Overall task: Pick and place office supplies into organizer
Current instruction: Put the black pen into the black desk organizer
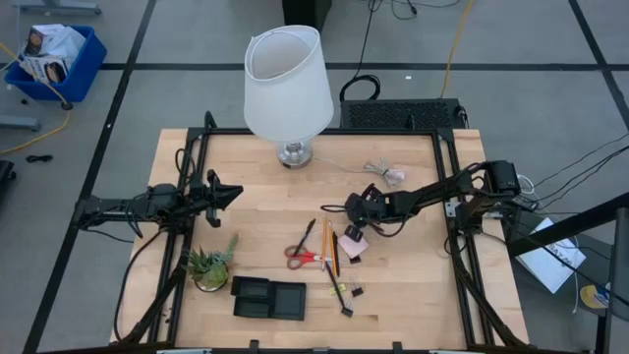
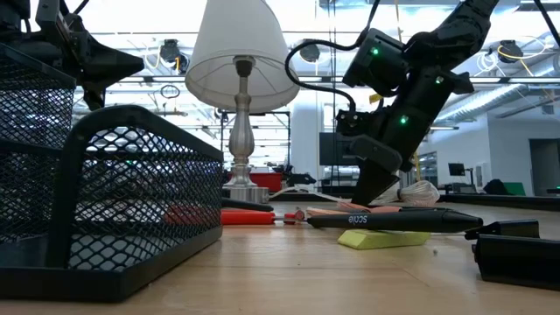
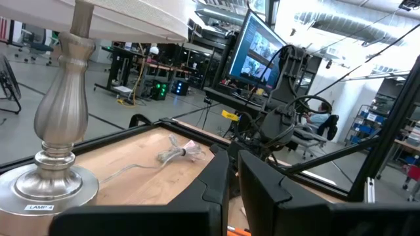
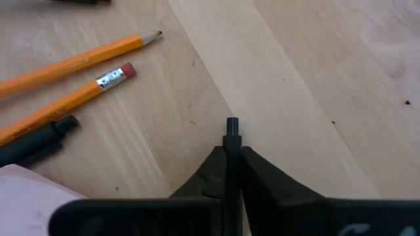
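Surface: a pale wooden table on a grey floor, with a white-shaded lamp at upper centre of the high view.
High view: the right gripper sits low at centre right, tips at the pink sticky-note pad. Pencils and red-handled scissors lie just left of it; the organizer is at lower centre. The left gripper waits at centre left.
Low view: the organizer's mesh wall fills the left; a black pen lies in the foreground.
Left wrist view: fingers together, holding nothing.
Right wrist view: fingers clamped on a thin black pen; the pencils are at upper left.
Handling: the pen looks light, stiff and smooth, likely to pivot; a mid-barrel grip seems safest.
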Robot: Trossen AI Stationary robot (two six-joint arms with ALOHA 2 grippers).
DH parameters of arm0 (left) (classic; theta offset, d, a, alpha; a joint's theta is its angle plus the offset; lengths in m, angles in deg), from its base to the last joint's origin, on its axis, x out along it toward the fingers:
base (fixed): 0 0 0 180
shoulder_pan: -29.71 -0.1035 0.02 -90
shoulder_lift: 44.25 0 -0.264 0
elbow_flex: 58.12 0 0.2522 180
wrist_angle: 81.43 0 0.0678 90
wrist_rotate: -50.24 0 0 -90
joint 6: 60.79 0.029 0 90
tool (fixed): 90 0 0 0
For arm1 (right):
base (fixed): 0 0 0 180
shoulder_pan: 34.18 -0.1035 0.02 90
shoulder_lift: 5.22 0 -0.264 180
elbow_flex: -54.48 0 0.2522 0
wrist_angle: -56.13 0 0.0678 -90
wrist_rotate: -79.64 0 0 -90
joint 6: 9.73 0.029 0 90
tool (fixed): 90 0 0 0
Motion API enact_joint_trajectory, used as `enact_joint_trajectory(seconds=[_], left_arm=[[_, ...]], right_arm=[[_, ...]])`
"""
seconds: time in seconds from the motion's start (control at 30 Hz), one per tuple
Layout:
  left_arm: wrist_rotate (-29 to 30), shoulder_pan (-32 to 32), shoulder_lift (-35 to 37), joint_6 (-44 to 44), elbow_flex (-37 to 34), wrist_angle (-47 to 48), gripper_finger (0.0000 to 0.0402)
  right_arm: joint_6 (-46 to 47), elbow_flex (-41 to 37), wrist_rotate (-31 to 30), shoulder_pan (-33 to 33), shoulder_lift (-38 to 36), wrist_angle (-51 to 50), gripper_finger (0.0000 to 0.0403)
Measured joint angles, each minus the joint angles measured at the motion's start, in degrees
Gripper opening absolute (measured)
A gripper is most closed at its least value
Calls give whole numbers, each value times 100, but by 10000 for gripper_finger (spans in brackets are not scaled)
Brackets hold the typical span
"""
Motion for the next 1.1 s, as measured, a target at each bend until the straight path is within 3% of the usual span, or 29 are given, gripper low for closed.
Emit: enact_joint_trajectory(seconds=[0.2,0.43,0.67,0.83,1.1], left_arm=[[0,0,0,6,0,2,37],[0,0,0,12,0,4,37],[0,0,0,43,0,4,37],[0,0,0,43,0,4,37],[71,0,0,43,0,7,37]], right_arm=[[-18,-16,47,4,25,526,36],[-287,-14,43,2,17,1332,20],[-443,-14,151,-41,15,2302,30],[-763,-12,216,-201,13,3260,23],[-1121,-3,835,-571,4,5029,25]])
